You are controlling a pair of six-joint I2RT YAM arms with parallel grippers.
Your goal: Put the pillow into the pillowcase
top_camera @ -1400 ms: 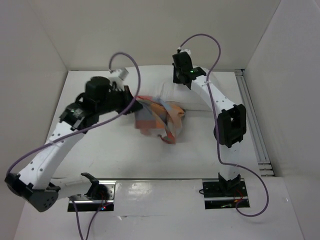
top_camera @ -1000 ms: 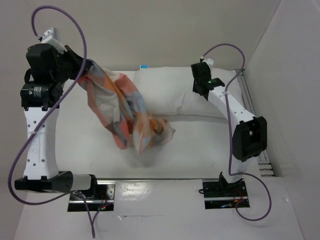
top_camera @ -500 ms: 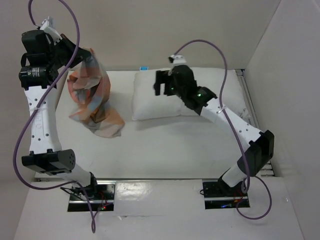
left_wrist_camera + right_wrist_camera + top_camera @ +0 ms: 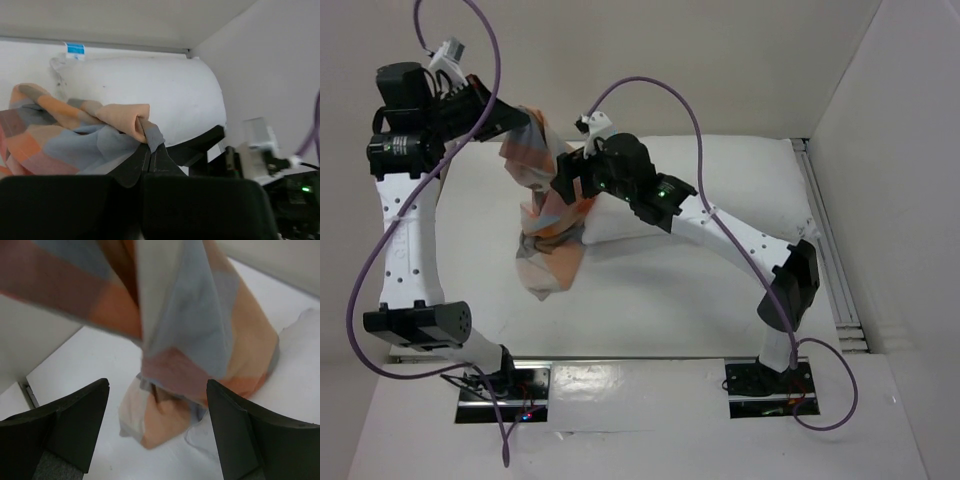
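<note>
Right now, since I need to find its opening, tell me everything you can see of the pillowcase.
The pillowcase is thin, soft fabric in large orange, light blue, grey and tan checks. It hangs twisted from the left gripper, shut on a fold at its top; its lower end crumples on the table. The open right gripper flanks the hanging part without gripping it. No opening shows.

Plain white walls [image 4: 650, 60] stand beyond the right pincer [image 4: 157, 390], a white table [image 4: 650, 300] lies beneath it, and a metal rail [image 4: 822, 230] runs well off rightward.
</note>
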